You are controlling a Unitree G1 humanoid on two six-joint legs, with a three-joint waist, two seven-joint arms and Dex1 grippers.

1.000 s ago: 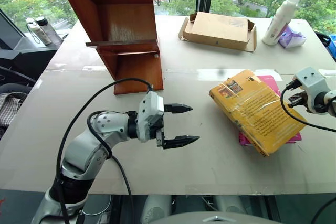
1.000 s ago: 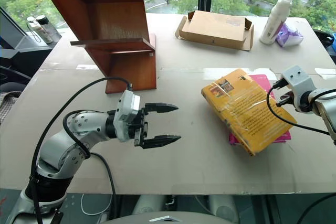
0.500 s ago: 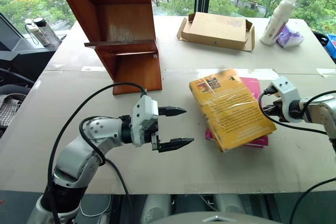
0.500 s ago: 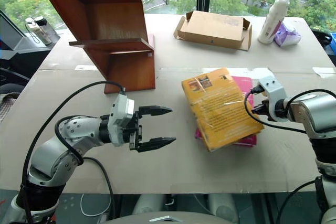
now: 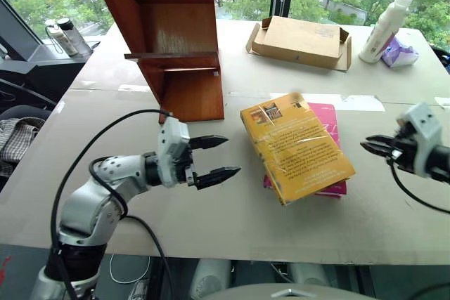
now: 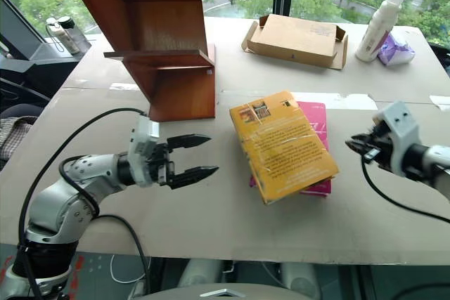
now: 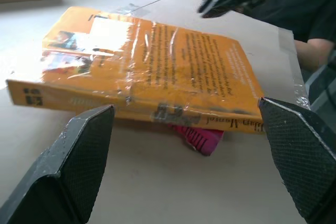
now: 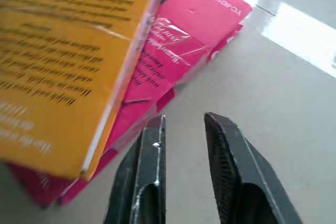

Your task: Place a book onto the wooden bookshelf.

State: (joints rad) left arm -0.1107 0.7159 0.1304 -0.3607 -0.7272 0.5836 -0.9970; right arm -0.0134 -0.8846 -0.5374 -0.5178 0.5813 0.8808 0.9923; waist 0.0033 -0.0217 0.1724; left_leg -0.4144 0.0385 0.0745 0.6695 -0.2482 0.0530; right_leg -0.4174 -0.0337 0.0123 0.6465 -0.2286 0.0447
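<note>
Pink book (image 8: 194, 40), lying under the yellow book (image 8: 63, 51): a small white code near one corner of its cover, reading roughly "YC-2801", the digits uncertain. Yellow book: dense black lines of print on the back cover and dark lettering along the spine (image 7: 168, 113), little of it legible.

— What can't you make out?
— The pink book (image 5: 328, 138) is mostly buried under the yellow book (image 5: 295, 147); the bookshelf (image 5: 169, 29) runs off the top edge.
— The spine lettering?
— Blurred, unreadable.
</note>
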